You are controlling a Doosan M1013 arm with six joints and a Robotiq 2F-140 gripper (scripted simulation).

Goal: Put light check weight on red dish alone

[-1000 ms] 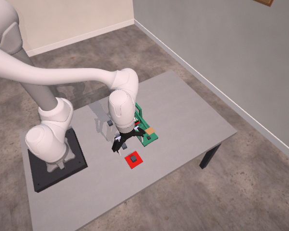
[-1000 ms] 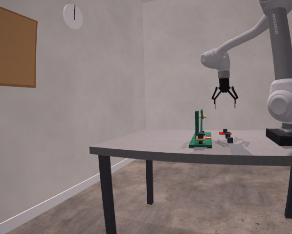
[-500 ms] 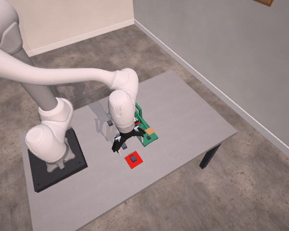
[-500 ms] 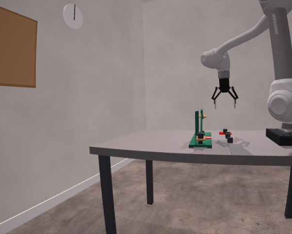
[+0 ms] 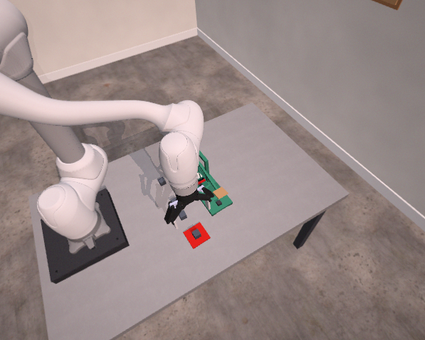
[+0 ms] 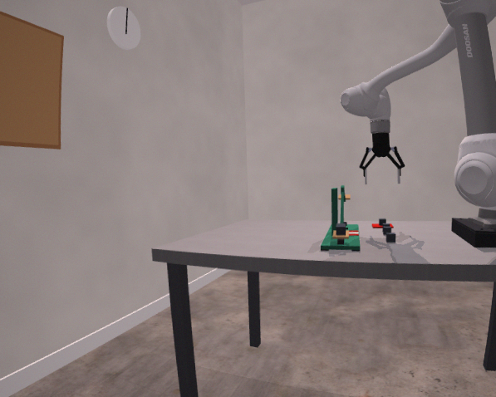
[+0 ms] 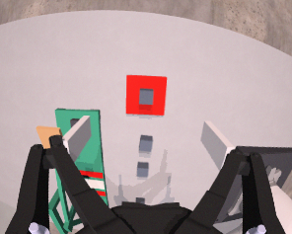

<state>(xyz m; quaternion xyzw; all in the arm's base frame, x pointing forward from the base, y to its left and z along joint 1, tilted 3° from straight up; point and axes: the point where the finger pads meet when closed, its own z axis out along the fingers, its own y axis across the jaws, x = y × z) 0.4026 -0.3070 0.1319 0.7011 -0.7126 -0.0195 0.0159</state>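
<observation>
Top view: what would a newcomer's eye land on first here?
The red dish near the table's front edge, with one dark weight sitting on it. Next, the open, empty gripper hanging high above the table, and the green rocker balance just behind the dish.

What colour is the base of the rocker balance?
Green; the balance base shows best in the wrist view.
</observation>
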